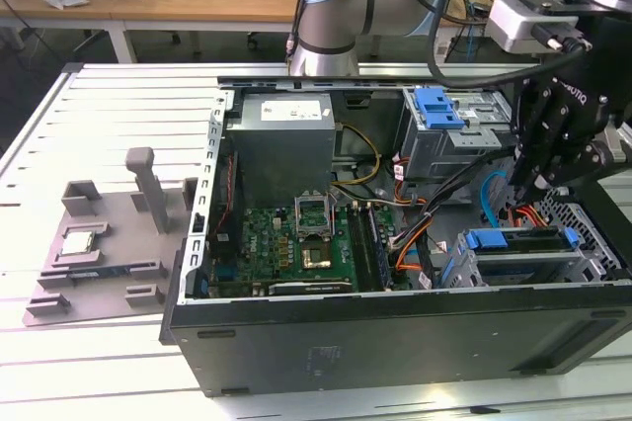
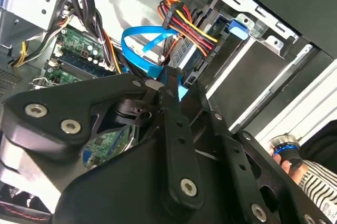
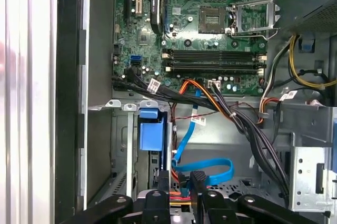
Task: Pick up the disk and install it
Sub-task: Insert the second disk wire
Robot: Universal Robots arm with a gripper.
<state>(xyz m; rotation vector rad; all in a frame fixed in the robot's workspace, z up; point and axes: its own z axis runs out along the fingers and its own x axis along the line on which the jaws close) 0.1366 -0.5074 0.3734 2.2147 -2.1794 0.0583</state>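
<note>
1. One disk point(image 1: 494, 240) is sitting in the drive cage at about 4 o'clock inside the open computer case point(image 1: 395, 342) in the exterior view. Its blue carrier is showing between the cage walls in the first wrist view point(image 3: 150, 135). It is looking slid in rather than lying loose, so I am judging the pick-up done and the install largely done; whether it is fully latched I cannot tell.
2. Hanging at 3 o'clock over the case, just above that cage, the tool point(image 1: 526, 182) is carrying nothing. In the first wrist view it point(image 3: 179, 179) is showing only a narrow gap.
3. Looping right by the tool's tips, a blue data cable point(image 3: 202, 167) and a red-and-yellow power bundle point(image 2: 184, 21) are crowding the bay mouth.
4. Farther off, the motherboard point(image 1: 296, 243) is lying at 8 o'clock, and an empty blue bracket point(image 1: 434, 105) is sitting at 1 o'clock.
5. Outside the case, a grey fixture point(image 1: 99, 233) is resting on the desk point(image 1: 118, 105) at 9 o'clock, right beside the case.
</note>
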